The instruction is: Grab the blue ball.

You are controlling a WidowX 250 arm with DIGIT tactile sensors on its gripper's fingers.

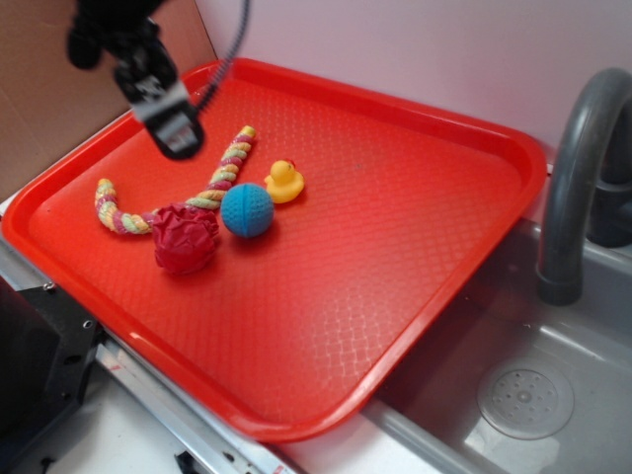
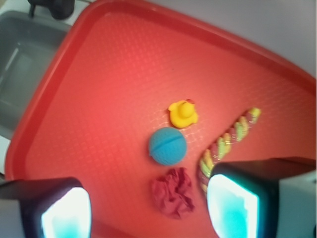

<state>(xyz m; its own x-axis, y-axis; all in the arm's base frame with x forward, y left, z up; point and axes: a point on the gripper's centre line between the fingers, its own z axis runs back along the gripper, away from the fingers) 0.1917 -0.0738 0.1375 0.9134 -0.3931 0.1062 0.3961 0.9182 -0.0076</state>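
The blue ball (image 1: 246,209) lies on the red tray (image 1: 395,247), between the yellow duck (image 1: 284,181) and the red ruffled fabric ball (image 1: 185,238). My gripper (image 1: 170,123) hangs above the tray's far left part, up and to the left of the ball and well clear of it. In the wrist view the blue ball (image 2: 168,146) lies ahead of the gripper (image 2: 148,213), with the fabric ball (image 2: 173,192) between the wide-apart fingers (image 2: 233,208). The jaws are open and empty.
A braided yellow, pink and green rope (image 1: 207,188) curves behind the fabric ball. A grey sink basin (image 1: 523,395) with a grey faucet (image 1: 583,178) lies right of the tray. A brown board (image 1: 49,109) stands at the left.
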